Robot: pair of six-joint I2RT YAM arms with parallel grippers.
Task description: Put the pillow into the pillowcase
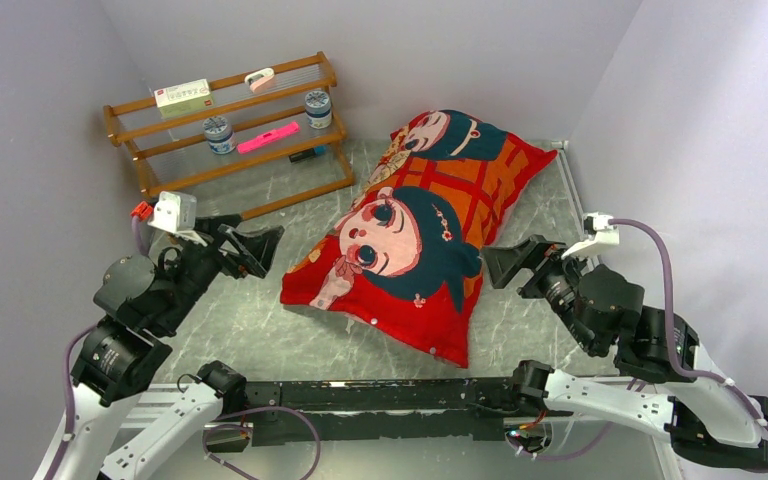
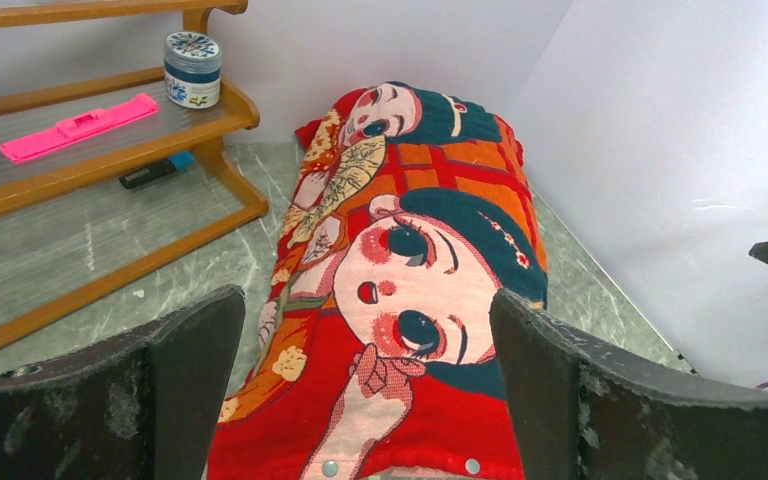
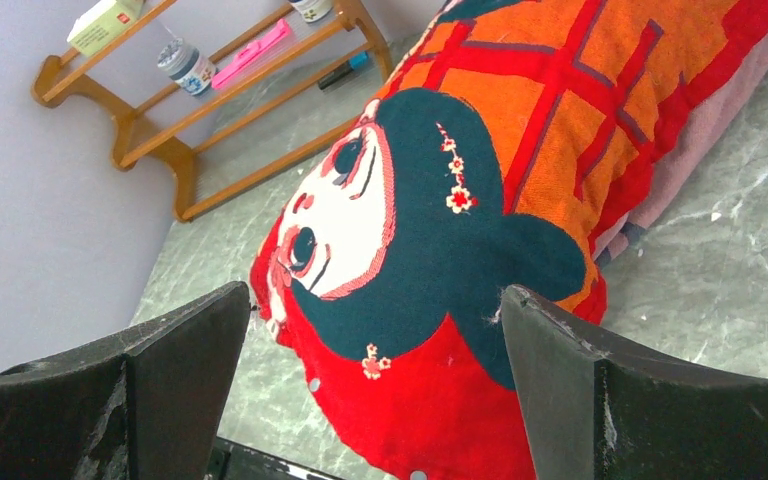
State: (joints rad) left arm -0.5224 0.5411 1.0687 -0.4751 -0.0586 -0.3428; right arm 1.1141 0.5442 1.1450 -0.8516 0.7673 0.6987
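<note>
Flanking arms: the two arms stand on either side of the pillowcase, forearms raised above the table and wrists bent towards the centre of the frame.
Left gripper: at the middle left of the top view, pointing right. Its jaws are spread wide and hold nothing.
Right gripper: at the middle right of the top view, pointing left. Its jaws are also spread wide and hold nothing.
Wooden rack: it stands in the upper left of the top view, against the wall and behind the left arm.
Things on the rack: two jars with blue and white labels, a flat pink bar, a white box on the top level, and a dark marker with a blue end on the lowest level.
In the way: the rack is near the far left corner of the pillowcase, but they are apart.
Pillowcase: it lies plump on the table in the centre, running from lower centre to upper right, printed side up. A row of snap buttons shows along its near edge.
Pillow: no white fabric shows in any view, so I cannot tell for sure that it is inside.
Relation to the grippers: the pillowcase lies between the two grippers. Each wrist view shows it framed between its own fingers, not touching them.
</note>
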